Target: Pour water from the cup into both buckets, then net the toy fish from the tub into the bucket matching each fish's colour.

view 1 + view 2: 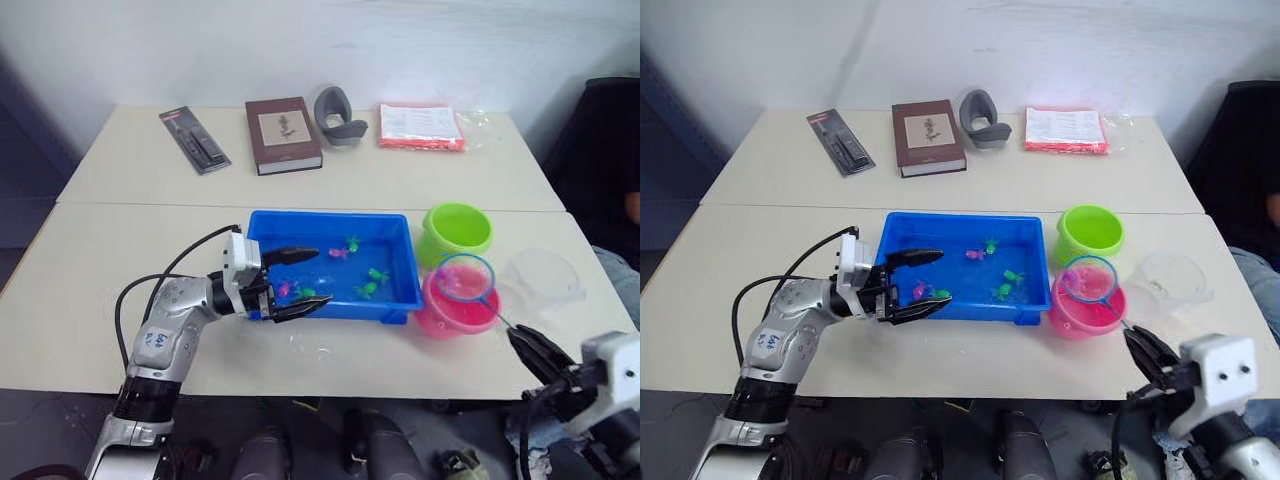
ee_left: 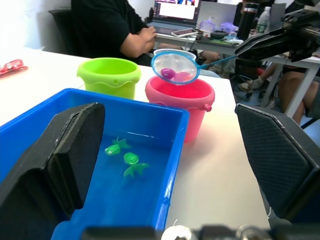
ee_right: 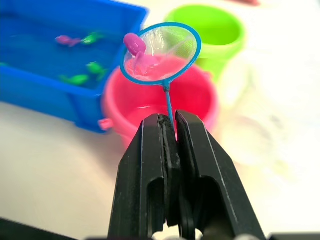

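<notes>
The blue tub [image 1: 330, 214] sits mid-table with several small green fish [image 1: 374, 282] and pink fish [image 1: 338, 253] in its water. My left gripper [image 1: 295, 283] is open at the tub's left end, its fingers reaching over the wall. To the right stand the green bucket [image 1: 457, 232] and, nearer me, the pink bucket [image 1: 455, 318]. The net [image 1: 465, 278] hovers over the pink bucket with a pink fish [image 3: 134, 44] in its mesh. My right gripper [image 3: 172, 120] is shut on the net's thin handle. The clear cup [image 1: 543, 280] stands right of the buckets.
Along the far table lie a black package [image 1: 194, 140], a brown book [image 1: 283, 134], a grey holder [image 1: 338, 116] and a red packet [image 1: 421, 126]. A dark chair [image 1: 600, 140] stands at the right. A seated person [image 2: 115, 27] shows beyond the buckets.
</notes>
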You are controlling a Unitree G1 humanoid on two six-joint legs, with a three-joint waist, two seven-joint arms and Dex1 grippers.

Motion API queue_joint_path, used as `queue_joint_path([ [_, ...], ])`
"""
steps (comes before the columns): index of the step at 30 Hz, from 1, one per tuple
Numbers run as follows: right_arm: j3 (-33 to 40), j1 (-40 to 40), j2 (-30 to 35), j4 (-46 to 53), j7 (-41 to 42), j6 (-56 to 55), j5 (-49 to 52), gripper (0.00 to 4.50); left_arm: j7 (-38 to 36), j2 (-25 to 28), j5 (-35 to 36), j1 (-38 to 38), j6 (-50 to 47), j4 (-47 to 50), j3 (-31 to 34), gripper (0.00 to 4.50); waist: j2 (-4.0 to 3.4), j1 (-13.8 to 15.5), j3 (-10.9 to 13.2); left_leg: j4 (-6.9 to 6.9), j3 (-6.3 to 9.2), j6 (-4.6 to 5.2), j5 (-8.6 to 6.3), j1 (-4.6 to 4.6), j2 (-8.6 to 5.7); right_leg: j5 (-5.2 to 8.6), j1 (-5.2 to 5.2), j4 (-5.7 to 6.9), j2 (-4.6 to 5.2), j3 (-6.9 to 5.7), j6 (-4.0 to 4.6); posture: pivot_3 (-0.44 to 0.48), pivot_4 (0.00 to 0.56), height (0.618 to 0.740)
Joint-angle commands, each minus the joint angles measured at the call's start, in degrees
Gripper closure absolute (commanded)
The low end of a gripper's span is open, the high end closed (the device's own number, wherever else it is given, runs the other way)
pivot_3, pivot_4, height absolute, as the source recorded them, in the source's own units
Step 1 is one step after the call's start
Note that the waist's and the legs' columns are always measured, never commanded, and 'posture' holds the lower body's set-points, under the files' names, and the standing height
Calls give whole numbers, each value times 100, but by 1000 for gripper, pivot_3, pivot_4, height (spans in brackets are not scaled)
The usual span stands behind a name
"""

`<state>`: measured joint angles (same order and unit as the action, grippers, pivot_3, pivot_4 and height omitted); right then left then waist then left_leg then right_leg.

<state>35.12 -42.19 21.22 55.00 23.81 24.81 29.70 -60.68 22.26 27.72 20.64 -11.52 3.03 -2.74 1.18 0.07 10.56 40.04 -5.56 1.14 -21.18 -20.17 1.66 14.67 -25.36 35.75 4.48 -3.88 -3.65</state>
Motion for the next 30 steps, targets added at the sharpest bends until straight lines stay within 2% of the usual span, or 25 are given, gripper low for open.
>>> queue_joint_path([
  [1, 125, -363, -33, 344, 17, -980, -1264, 4500, -112, -54, -22, 122, 129, -72, -84, 14, 0, -2, 0, 0, 1, 0, 0, 0, 0, 0, 0, 0, -2, 0, 0, 0, 150, 740],
  [7, -201, -546, -30, -313, -47, -2529, -3010, 4500, -182, -126, -50, 251, 187, -233, -131, 14, -1, 4, -1, 1, 2, -1, 1, 0, -4, 1, -1, -2, -7, 0, 1, 0, 150, 740],
  [13, -148, -502, 365, -1050, -753, -4066, -5933, 4500, -207, -179, -82, 358, 240, -335, -144, 14, -1, 4, -1, 1, 2, -6, 3, -2, -5, 2, -1, -5, -7, 0, 3, 0, 150, 740],
  [17, -93, -506, 284, -1418, -1265, -4572, -6582, 4500, -199, -200, -103, 381, 284, -360, -153, 14, -1, 4, -1, 0, 3, -33, 19, -2, -5, 3, -1, -6, -8, 1, 5, 0, 150, 740],
  [20, -177, -302, 176, -1353, -1247, -4714, -5667, 4500, -190, -192, -123, 395, 343, -407, -120, 14, -1, 2, -1, 0, 5, -34, 19, -2, -3, 4, -1, -6, -7, 1, 6, 0, 150, 740],
  [23, -657, 250, 153, -900, -767, -4049, -4019, 4500, -190, -85, -112, 442, 395, -567, 38, 14, -1, -36, -1, 0, 3, -31, 18, 1, 0, 3, 1, -4, -2, 8, 5, 0, 150, 740],
  [25, -1241, 818, 295, -475, -375, -2788, -2461, 4500, -195, 88, -106, 495, 439, -759, 233, 14, 0, -50, 0, 0, 3, -27, 16, 5, 7, 3, 0, 3, 1, 14, 7, 0, 150, 740],
  [30, -1894, 2113, 998, -116, -123, -93, -449, 4500, -249, 483, -121, 521, 540, -1077, 568, 14, 0, -11, 0, 0, 24, -25, 16, 7, 16, 10, -1, 17, 5, -5, 22, 0, 150, 740],
])
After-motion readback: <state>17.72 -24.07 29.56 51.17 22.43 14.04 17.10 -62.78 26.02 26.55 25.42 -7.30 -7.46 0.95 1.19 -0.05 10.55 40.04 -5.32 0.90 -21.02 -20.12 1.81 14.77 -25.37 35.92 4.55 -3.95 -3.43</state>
